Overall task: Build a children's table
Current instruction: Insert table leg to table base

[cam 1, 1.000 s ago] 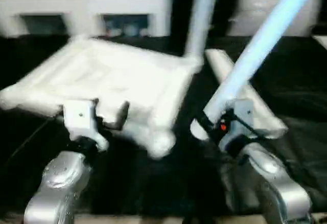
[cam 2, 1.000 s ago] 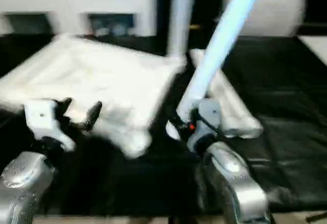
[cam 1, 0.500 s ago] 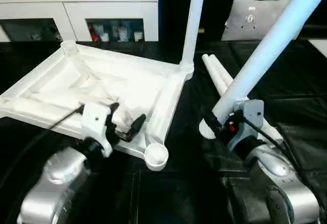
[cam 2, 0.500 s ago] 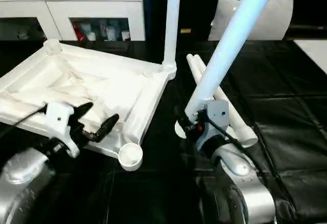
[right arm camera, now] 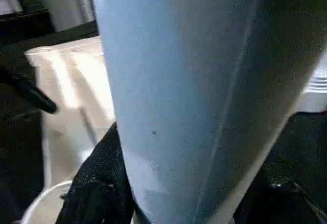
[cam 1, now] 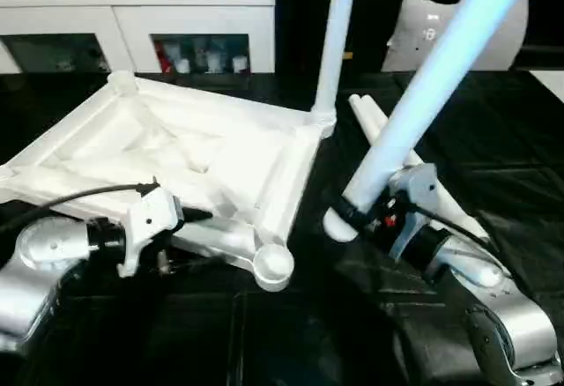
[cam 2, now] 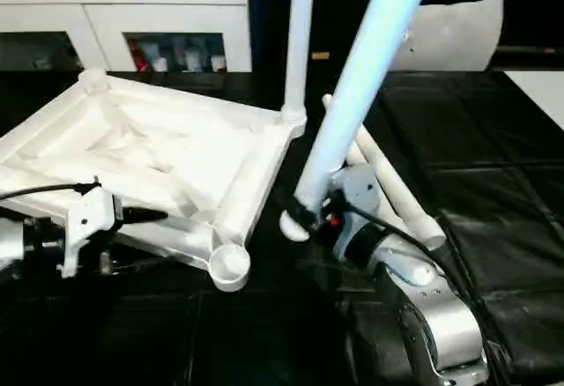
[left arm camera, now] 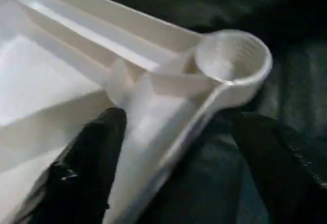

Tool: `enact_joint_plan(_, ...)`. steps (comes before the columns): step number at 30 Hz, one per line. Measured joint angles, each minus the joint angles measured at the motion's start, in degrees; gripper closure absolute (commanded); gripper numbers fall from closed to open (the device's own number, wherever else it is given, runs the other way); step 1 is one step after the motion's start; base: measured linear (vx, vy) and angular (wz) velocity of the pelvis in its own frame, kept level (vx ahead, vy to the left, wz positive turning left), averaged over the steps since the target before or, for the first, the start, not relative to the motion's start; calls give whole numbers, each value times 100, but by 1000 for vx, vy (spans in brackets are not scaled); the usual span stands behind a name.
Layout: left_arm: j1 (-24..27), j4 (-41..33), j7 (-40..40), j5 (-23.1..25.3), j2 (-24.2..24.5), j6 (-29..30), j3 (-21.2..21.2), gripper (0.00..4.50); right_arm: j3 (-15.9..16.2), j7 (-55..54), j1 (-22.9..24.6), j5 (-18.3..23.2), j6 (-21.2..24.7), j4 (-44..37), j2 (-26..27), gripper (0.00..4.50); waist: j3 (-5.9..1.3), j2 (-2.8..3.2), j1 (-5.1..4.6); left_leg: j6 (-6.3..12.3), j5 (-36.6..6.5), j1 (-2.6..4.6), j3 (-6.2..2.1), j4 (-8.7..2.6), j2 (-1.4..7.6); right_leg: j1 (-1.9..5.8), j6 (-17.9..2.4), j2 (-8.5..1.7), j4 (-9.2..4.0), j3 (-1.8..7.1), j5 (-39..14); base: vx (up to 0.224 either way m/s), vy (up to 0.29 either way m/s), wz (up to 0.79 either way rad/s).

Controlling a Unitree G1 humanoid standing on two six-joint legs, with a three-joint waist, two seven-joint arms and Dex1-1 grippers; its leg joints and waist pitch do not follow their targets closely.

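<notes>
No legible text, label, brand, number or sign on anything in view.

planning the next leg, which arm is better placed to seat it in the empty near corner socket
Right. The right gripper already holds a long white tapered leg, its thick end close to the round empty socket. The left gripper straddles the white tabletop's edge.

My head cameras look down over the upturned tabletop; both wrist cameras sit close, sharing its near corner socket.
</notes>
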Motion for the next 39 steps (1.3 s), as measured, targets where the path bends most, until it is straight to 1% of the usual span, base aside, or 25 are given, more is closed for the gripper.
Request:
enact_joint_plan(4, -362, 552, -402, 162, -31, -333, -270, 133, 45, 206, 20, 105, 6, -1, -120, 259, -2, -3, 35, 4, 1, 0, 14, -3, 0, -1, 0, -9, -1, -1, 0, 0, 0, 0)
enact_joint_plan(7, -840, 1234, -698, 326, -232, -745, -495, 151, 86, 382, 40, 198, 14, -3, -167, 259, -2, -4, 80, 8, 7, 9, 33, -13, 6, 1, 1, -19, 2, -6, 0, 0, 0, 0)
enact_joint_plan(9, -1057, 1575, -835, 425, -336, -952, -607, 171, 126, 446, 67, 238, 15, -7, -181, 259, -2, -4, 78, 8, 9, 11, 43, -15, 8, 2, 1, -24, 3, -5, 0, 0, 0, 0)
enact_joint_plan(11, -1267, 1907, -931, 559, -414, -1146, -713, 180, 128, 457, 138, 240, 16, -13, -211, 259, -3, -4, 81, 10, 10, 11, 48, -15, 8, 2, 1, -27, 3, -7, 0, 0, 0, 0)
enact_joint_plan(13, -1453, 2278, -995, 702, -463, -1336, -796, 206, 137, 476, 201, 241, 15, -13, -217, 259, -2, -1, 79, 11, 11, 9, 52, -15, 8, 1, 1, -30, 3, -5, 0, 0, 0, 0)
enact_joint_plan(14, -1497, 2366, -1017, 751, -476, -1393, -812, 206, 145, 493, 204, 241, 15, -13, -218, 259, -2, -1, 79, 11, 11, 8, 53, -15, 8, 0, 1, -31, 2, -6, 0, 0, 0, 0)
enact_joint_plan(16, -1790, 2819, -1148, 863, -618, -1610, -921, 229, 154, 516, 211, 244, 13, -16, -263, 259, -3, 4, 84, 13, 11, 6, 55, -15, 8, 1, 1, -34, 1, -8, 0, 0, 0, 0)
enact_joint_plan(21, -2176, 3457, -1449, 1119, -685, -1924, -1149, 269, 157, 540, 217, 256, 13, -18, -293, 259, -7, 12, 84, 13, 12, 6, 61, -17, 8, 1, 1, -41, 2, -12, 0, 0, 0, 0)
enact_joint_plan(23, -2232, 3577, -1535, 1142, -715, -1982, -1162, 288, 154, 545, 227, 260, 13, -35, -316, 259, -12, 23, 83, 13, 12, 7, 63, -17, 8, 2, 1, -44, 2, -12, 0, 0, 0, 0)
enact_joint_plan(26, -2404, 3807, -1742, 1217, -818, -1953, -1219, 305, 155, 559, 254, 266, 13, -103, -330, 259, -13, 31, 94, 13, 12, 7, 65, -17, 8, 3, 1, -47, 4, -17, 0, 0, 0, 0)
enact_joint_plan(28, -2466, 3874, -1839, 1217, -909, -1821, -1252, 331, 155, 568, 253, 280, 12, -134, -329, 259, -24, 46, 101, 15, 13, 7, 68, -16, 8, 6, 1, -52, 5, -19, 0, 0, 0, 0)
enact_joint_plan(29, -2482, 3878, -1846, 1217, -944, -1751, -1255, 331, 155, 568, 253, 285, 12, -133, -329, 259, -25, 49, 102, 16, 14, 7, 71, -15, 8, 6, 0, -54, 6, -20, 1, 0, 0, 0)
enact_joint_plan(32, -2523, 3864, -1838, 1215, -1052, -1536, -1256, 362, 157, 567, 252, 291, 9, -133, -328, 259, -27, 54, 103, 24, 18, 7, 74, -15, 8, 7, 0, -58, 8, -22, 1, 0, 0, 0)
enact_joint_plan(33, -2514, 3854, -1822, 1215, -1072, -1470, -1256, 384, 157, 564, 252, 290, 7, -132, -328, 259, -29, 56, 103, 25, 19, 7, 75, -15, 8, 7, 0, -59, 9, -23, 1, 0, 0, 0)
enact_joint_plan(34, -2493, 3814, -1804, 1216, -1075, -1420, -1256, 384, 159, 559, 250, 290, 7, -131, -324, 259, -29, 58, 104, 26, 20, 7, 76, -15, 9, 7, 0, -59, 10, -24, 1, 0, 0, 0)
enact_joint_plan(35, -2445, 3715, -1761, 1237, -1064, -1364, -1256, 384, 164, 542, 239, 290, 7, -128, -314, 259, -33, 63, 105, 26, 20, 7, 76, -15, 8, 8, 0, -60, 10, -24, 1, 0, 0, 0)
enact_joint_plan(37, -2331, 3433, -1564, 1349, -1099, -1161, -1260, 395, 161, 463, 183, 299, 18, -128, -240, 259, -54, 95, 104, 28, 21, 9, 87, -13, 8, 11, 0, -66, 9, -23, 1, 0, 0, 0)
enact_joint_plan(39, -2208, 3178, -1057, 1378, -1332, -834, -1206, 409, 128, 345, 65, 374, 76, -128, -103, 259, -82, 134, 101, 38, 26, 12, 113, -12, 8, 13, 0, -79, 12, -20, 1, 0, 0, 0)
